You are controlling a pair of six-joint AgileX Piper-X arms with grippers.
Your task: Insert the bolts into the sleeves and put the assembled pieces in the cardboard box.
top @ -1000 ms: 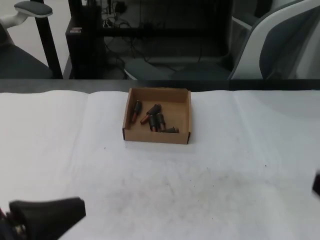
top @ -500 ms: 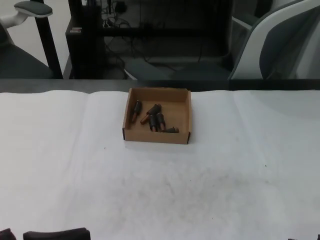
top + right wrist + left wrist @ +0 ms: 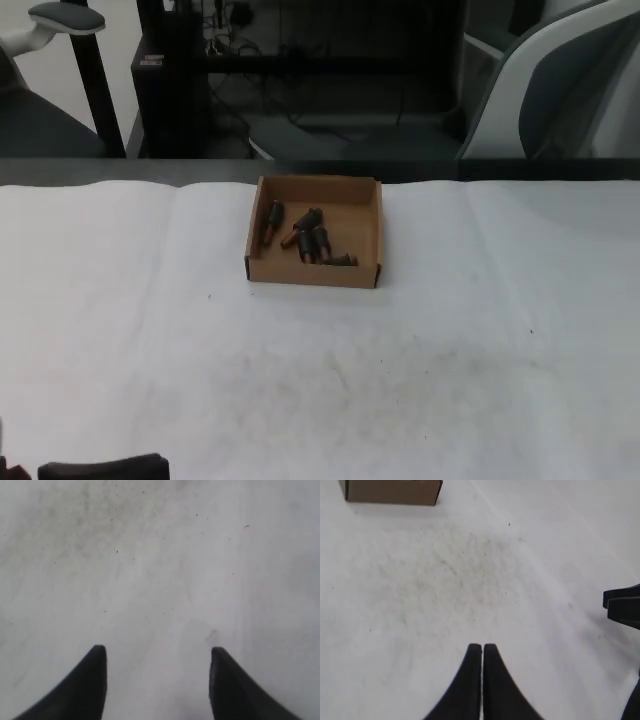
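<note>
The cardboard box (image 3: pixel 364 228) stands at the back middle of the white bench, and its corner (image 3: pixel 395 492) also appears in the left wrist view. Inside it lie several dark assembled pieces (image 3: pixel 312 240), some with reddish ends. My left gripper (image 3: pixel 482 647) is shut with nothing between its fingers, low over the bare bench well in front of the box. My right gripper (image 3: pixel 156 652) is open above bare bench, holding nothing. A dark part of an arm (image 3: pixel 105 468) shows at the near left edge in the high view.
A white cloth (image 3: pixel 450 350) with faint dark smudges covers the bench. The other arm's dark gripper (image 3: pixel 624 605) shows at the edge of the left wrist view. Chairs and a desk frame stand behind the bench.
The dark arm at the near left has drawn back toward the near edge of the high view. The dark tip at the right edge has gone out of that view. The box has not moved.
</note>
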